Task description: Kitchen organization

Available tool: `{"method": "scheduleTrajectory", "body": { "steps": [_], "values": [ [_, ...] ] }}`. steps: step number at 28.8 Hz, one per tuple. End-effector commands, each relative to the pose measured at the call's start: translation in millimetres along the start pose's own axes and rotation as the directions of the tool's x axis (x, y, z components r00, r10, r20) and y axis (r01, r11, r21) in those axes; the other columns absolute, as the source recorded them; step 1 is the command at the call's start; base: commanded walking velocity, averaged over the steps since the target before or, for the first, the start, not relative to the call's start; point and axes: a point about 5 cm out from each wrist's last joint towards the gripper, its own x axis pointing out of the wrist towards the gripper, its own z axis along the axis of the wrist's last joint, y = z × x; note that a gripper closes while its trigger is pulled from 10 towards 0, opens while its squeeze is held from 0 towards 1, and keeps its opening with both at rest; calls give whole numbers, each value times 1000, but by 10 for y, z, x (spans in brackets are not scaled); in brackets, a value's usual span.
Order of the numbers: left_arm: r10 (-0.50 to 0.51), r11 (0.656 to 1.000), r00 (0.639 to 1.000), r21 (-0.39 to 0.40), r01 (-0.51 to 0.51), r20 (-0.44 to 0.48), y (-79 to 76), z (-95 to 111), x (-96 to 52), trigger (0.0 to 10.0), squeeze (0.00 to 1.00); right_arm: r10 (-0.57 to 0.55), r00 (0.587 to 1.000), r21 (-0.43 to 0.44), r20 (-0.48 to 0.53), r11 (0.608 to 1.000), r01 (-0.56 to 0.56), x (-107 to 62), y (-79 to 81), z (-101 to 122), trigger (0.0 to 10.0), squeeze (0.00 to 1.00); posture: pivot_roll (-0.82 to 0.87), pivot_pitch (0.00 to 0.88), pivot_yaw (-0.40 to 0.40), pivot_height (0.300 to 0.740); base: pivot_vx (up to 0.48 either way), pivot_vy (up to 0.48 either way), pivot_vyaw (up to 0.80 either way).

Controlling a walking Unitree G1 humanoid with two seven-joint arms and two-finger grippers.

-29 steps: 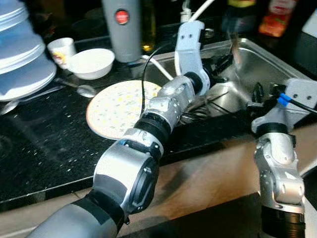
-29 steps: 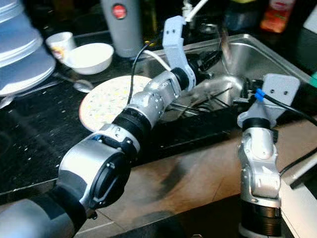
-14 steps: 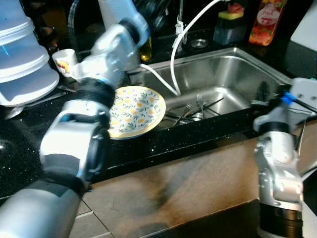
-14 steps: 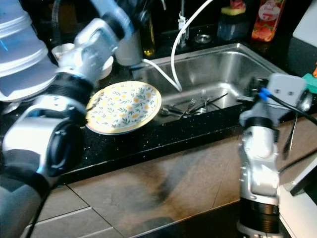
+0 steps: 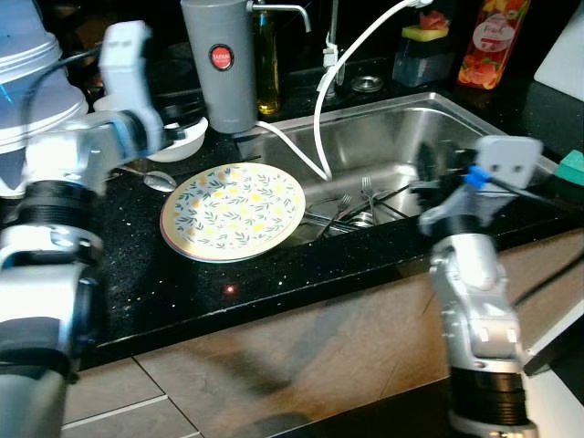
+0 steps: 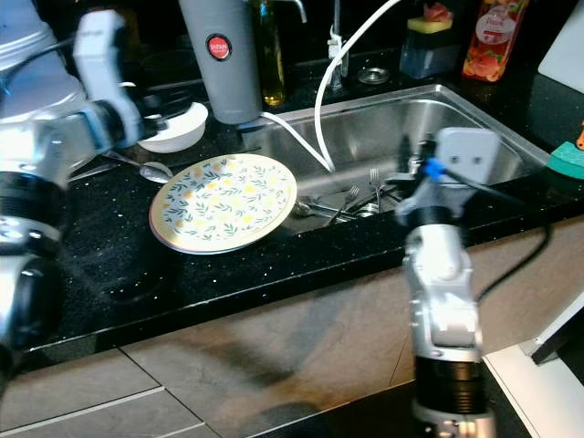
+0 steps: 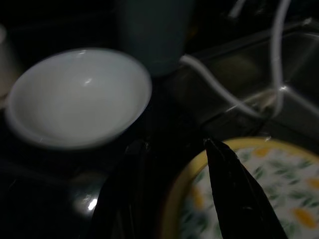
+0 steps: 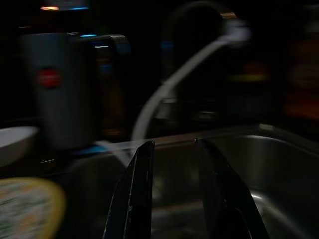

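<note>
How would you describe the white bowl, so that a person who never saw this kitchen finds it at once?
Start at the steel sink and go to the black counter on its left. Behind the flowered plate and beside the tall grey canister sits the white bowl. It is plain white, without any pattern, unlike the plate.

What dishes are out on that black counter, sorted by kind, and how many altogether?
Plates: 1, the floral plate
Bowls: 1, the white bowl
Spoons: 2
Cups: 1, the white cup
Total: 5. The forks lie in the sink, so they are not counted.
</note>
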Motion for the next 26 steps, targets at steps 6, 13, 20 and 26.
{"method": "scheduleTrajectory", "body": {
  "steps": [6,13,20,26],
  "values": [
    [32,999,998,-29,-34,-62,19,-122,-69,10000,0,-16,1000,14,-3,1000,16,-39,-27,-10,10000,0,1,18,78,740,0,0,0],
    [-55,995,976,-98,35,-210,-28,-240,-75,10000,0,157,988,105,-8,982,-155,-51,174,15,10000,0,-3,26,80,740,0,0,0],
    [-36,992,961,-129,0,-275,0,-336,-97,10000,0,292,956,157,-23,945,-285,-105,381,-13,10000,0,2,33,82,740,0,0,0],
    [-13,990,947,-138,-33,-322,56,-437,-126,10000,0,484,872,277,-76,850,-447,-191,624,-126,10000,0,1,38,77,740,0,0,0]
  ]
}}
